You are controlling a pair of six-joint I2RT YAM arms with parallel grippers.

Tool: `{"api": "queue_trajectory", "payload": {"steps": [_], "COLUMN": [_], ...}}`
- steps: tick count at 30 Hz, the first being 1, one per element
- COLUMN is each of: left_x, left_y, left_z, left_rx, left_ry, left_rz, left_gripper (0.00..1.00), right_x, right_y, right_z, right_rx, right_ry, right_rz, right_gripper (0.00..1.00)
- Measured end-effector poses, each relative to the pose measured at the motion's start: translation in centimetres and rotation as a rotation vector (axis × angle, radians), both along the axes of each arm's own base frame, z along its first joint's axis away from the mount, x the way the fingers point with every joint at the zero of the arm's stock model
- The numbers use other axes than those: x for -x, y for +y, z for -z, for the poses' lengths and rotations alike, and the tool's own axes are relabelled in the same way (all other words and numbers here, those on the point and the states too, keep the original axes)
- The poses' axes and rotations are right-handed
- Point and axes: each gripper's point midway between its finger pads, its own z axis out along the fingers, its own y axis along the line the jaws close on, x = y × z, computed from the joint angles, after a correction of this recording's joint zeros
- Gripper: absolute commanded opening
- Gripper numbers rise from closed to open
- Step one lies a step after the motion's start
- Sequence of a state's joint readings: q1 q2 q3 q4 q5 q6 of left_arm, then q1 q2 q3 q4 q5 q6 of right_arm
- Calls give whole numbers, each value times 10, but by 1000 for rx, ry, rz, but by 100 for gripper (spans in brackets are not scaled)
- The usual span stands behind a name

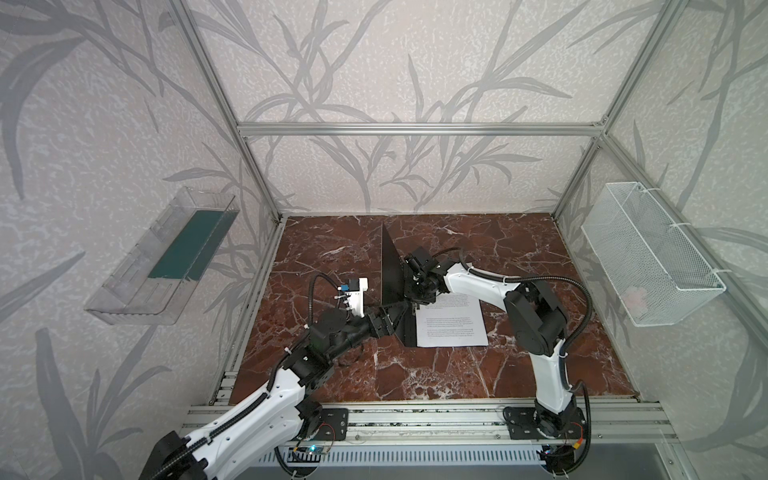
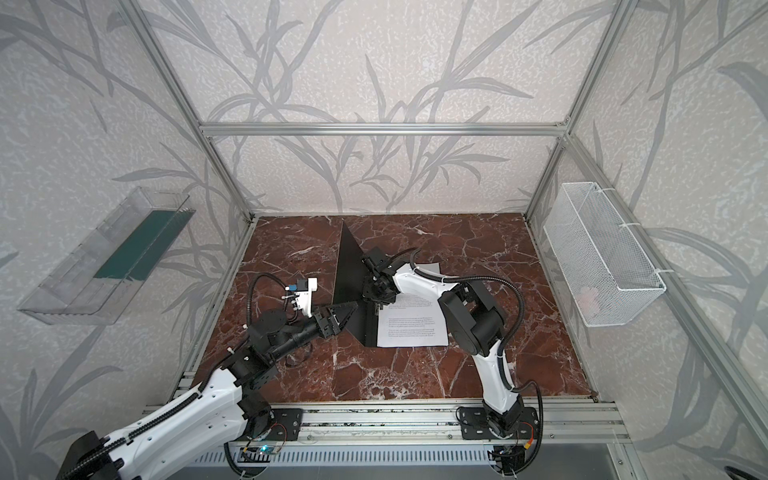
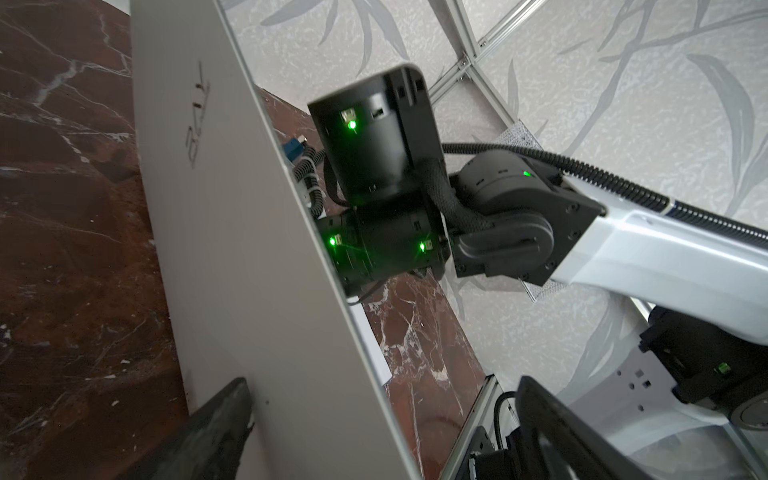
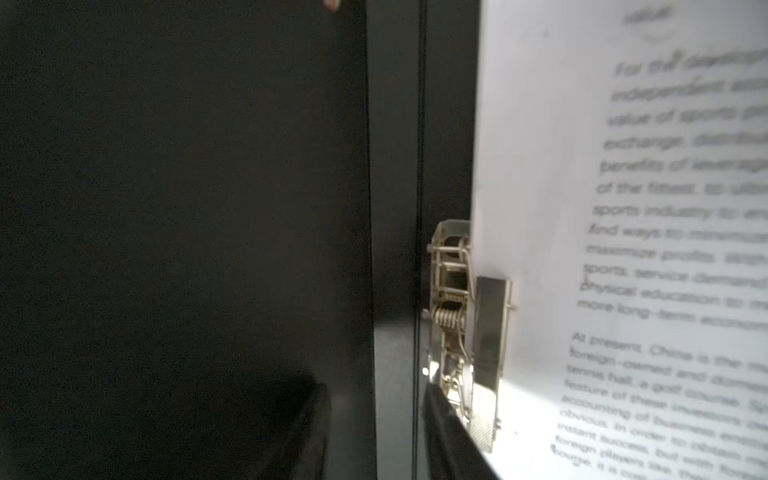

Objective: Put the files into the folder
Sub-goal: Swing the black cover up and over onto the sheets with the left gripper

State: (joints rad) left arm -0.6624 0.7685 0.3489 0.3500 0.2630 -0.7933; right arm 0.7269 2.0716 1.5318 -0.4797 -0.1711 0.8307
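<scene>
The folder (image 1: 392,266) lies open on the table, its black-lined cover standing almost upright in both top views. The files (image 1: 453,320), white printed sheets, lie flat on the folder's lower half to the right of the spine. My left gripper (image 1: 395,322) is open and straddles the cover's raised edge. In the left wrist view the pale outer face with the logo (image 3: 249,249) passes between the wide-apart fingers (image 3: 216,428). My right gripper (image 4: 378,436) hangs over the spine with its jaws apart, one fingertip (image 4: 449,436) at the metal clip (image 4: 461,332), which presses on the sheets' edge (image 4: 540,208).
A clear plastic tray (image 1: 162,257) hangs on the left wall and a white wire basket (image 1: 648,253) on the right wall. The red marble tabletop (image 1: 415,374) is bordered by an aluminium rail (image 1: 415,419) in front, where both arm bases are mounted.
</scene>
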Motion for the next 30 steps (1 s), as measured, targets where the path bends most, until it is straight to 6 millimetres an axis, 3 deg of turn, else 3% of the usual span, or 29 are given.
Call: {"api": "queue_trajectory", "payload": {"steps": [5, 8, 10, 15, 19, 22, 26, 28, 30], "left_x": [6, 7, 7, 1, -9, -18, -32, -36, -41], "left_y": [-20, -33, -45, -81, -130, -176, -223, -231, -222], "left_z": [-4, -15, -23, -25, 1, 35, 78, 92, 92], "left_rx": [-64, -85, -99, -149, -198, -234, -255, -267, -273], "left_ry": [-23, -51, -67, -69, -27, 27, 107, 136, 147], "left_rz": [56, 91, 118, 186, 267, 335, 395, 404, 382], "left_gripper": [99, 99, 99, 99, 99, 99, 99, 99, 99], "right_x": [-14, -28, -39, -49, -26, 1, 30, 41, 48], "right_y": [-18, -45, -72, -159, -215, -236, -267, -286, -304], "right_z": [-29, -60, -82, -123, -147, -164, -178, -177, -171], "right_rx": [-25, -46, -61, -94, -78, -52, 12, 47, 72], "right_ry": [-54, -104, -143, -226, -301, -367, -467, -495, -503], "right_rz": [25, 70, 115, 254, 328, 334, 378, 417, 454], "right_gripper": [84, 94, 100, 99, 99, 99, 99, 99, 99]}}
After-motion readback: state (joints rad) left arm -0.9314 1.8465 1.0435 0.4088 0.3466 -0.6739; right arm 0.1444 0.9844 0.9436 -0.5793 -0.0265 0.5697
